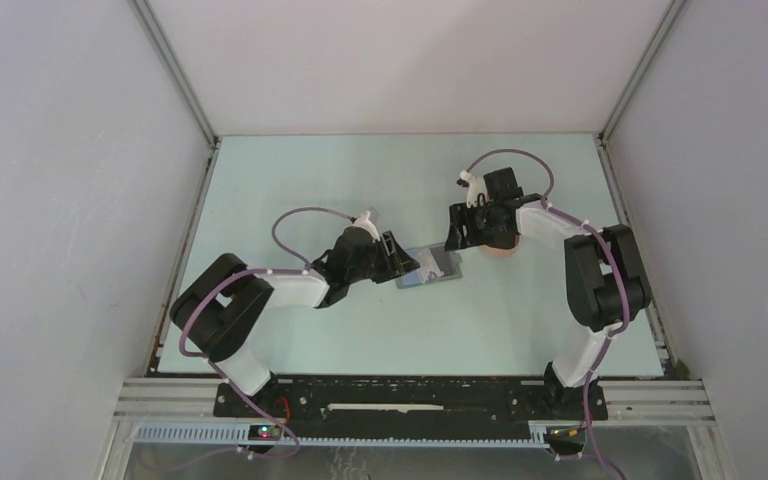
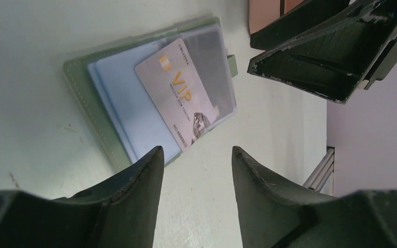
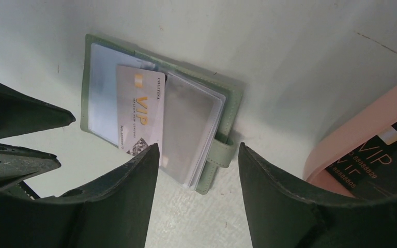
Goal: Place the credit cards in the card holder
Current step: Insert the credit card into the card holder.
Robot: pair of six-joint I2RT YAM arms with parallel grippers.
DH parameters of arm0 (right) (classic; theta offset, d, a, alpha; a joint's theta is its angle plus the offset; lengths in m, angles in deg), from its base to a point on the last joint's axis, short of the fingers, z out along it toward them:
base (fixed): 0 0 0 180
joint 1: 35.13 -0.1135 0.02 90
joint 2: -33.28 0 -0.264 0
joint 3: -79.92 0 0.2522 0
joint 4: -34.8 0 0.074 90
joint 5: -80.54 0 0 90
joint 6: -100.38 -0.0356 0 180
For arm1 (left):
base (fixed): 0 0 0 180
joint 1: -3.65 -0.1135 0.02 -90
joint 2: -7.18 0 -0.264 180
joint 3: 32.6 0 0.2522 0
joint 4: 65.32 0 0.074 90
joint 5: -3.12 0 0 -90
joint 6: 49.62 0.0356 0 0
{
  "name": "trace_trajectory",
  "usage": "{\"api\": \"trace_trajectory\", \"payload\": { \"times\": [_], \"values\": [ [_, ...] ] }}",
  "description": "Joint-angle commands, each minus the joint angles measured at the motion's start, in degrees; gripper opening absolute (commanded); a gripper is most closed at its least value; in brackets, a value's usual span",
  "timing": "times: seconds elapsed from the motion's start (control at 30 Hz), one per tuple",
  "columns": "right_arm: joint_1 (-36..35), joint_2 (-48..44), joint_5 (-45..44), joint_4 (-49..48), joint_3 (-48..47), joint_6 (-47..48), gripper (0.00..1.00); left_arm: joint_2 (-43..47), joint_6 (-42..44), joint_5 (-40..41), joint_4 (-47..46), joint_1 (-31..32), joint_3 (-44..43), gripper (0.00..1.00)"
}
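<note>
Left gripper (image 2: 196, 155): apart, empty.
Right gripper (image 3: 199, 152): apart, empty.
Card (image 2: 178, 93): askew on holder (image 2: 82, 88), 12 o'clock of left fingers.
Advice: square it before sliding in.

Top looks down; both wrist views closely share card holder (image 2: 116, 101) (image 3: 188, 121)

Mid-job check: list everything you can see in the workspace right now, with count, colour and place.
grey-green fold-over card holder: one, grey-green, lying open mid-table between the two grippers.
silvery-grey plastic card: one, silver with gold VIP lettering, lying askew on the open holder's clear sleeves.
black plastic cards: at least two, black with pale lettering, inside the tray.
salmon-pink tray: one, pink, right of the holder, partly under the right arm.
pale green table: one, carries everything.
left gripper: dark, open, empty, at the holder's left.
right gripper: dark, open, empty, at the holder's right.
</note>
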Motion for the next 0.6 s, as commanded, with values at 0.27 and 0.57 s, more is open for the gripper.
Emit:
{"api": "trace_trajectory", "payload": {
  "times": [0.27, 0.57],
  "values": [
    [0.3, 4.7, 1.6, 3.2, -5.1, 0.1, 0.63, -5.6, -1.9, 4.2, 5.2, 0.7, -7.1, 0.56],
    [0.5, 6.2, 4.2, 4.7, -5.4, 0.0, 0.57, -8.5, -2.8, 4.4, 5.1, 0.8, -8.8, 0.54]
  ]
}}
